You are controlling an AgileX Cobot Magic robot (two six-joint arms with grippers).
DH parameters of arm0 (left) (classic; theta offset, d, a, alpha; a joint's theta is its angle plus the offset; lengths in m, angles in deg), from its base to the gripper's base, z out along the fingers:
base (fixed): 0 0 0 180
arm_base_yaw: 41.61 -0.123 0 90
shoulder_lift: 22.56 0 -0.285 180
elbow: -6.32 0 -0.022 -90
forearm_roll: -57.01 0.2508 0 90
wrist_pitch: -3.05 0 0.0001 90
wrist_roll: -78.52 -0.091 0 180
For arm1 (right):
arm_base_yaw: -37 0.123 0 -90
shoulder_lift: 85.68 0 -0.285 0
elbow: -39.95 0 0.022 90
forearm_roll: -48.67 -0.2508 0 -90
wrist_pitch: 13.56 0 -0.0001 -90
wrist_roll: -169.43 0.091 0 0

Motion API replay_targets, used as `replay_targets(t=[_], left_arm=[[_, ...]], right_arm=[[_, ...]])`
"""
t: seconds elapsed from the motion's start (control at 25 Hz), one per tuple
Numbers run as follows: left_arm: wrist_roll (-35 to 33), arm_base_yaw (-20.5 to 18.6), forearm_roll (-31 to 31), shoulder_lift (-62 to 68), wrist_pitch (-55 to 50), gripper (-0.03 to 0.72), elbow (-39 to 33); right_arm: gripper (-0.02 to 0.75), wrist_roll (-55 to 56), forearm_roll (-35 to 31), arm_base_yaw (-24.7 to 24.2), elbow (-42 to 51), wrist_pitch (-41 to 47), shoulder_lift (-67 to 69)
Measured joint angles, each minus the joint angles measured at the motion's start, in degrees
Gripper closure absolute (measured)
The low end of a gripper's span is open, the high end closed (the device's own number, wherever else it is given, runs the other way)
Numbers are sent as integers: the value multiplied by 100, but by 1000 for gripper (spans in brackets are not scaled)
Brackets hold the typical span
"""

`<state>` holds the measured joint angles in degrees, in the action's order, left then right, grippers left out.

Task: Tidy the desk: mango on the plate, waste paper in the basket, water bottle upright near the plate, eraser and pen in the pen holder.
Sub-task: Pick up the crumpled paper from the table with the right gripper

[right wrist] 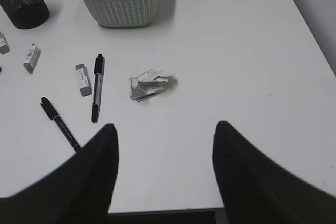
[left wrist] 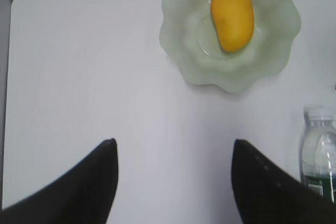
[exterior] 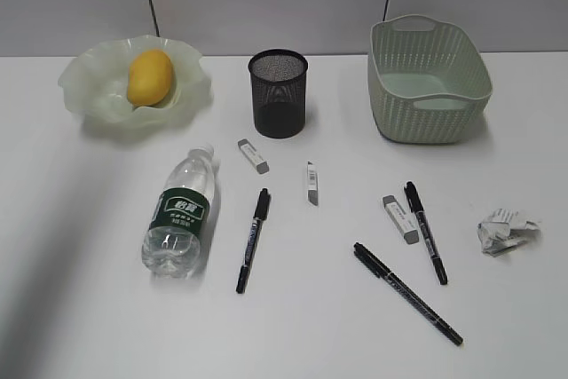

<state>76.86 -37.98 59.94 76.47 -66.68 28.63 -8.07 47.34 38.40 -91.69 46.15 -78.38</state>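
Note:
The mango (exterior: 149, 76) lies in the plate (exterior: 98, 99) at the back left. On its side in front of the plate lies the water bottle (exterior: 181, 212). Three erasers (exterior: 253, 155) and three black pens (exterior: 253, 239) are scattered mid-desk, in front of the pen holder (exterior: 278, 93). The waste paper (exterior: 508, 230) sits at the right, in front of the basket (exterior: 428, 82). My left gripper (left wrist: 175, 142) hangs open over bare desk, short of the plate (left wrist: 194, 61) and left of the bottle (left wrist: 319, 150). My right gripper (right wrist: 165, 125) is open and empty near the desk's front edge, the waste paper (right wrist: 148, 84) just beyond it.
A pen (right wrist: 97, 86) and an eraser (right wrist: 82, 79) lie left of the waste paper, and another pen (right wrist: 60, 124) runs by my right gripper's left finger. The basket (right wrist: 119, 4) is empty. Neither arm shows in the exterior view.

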Motion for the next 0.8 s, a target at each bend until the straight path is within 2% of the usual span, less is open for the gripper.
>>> replay_targets(t=[0.52,0.8], left_arm=[[0,0,-11,-2741,-22,180,-1775],[0,0,-24,-4400,-22,180,-3043]], right_arm=[[279,0,0,0,0,0,0],[279,0,0,0,0,0,0]])
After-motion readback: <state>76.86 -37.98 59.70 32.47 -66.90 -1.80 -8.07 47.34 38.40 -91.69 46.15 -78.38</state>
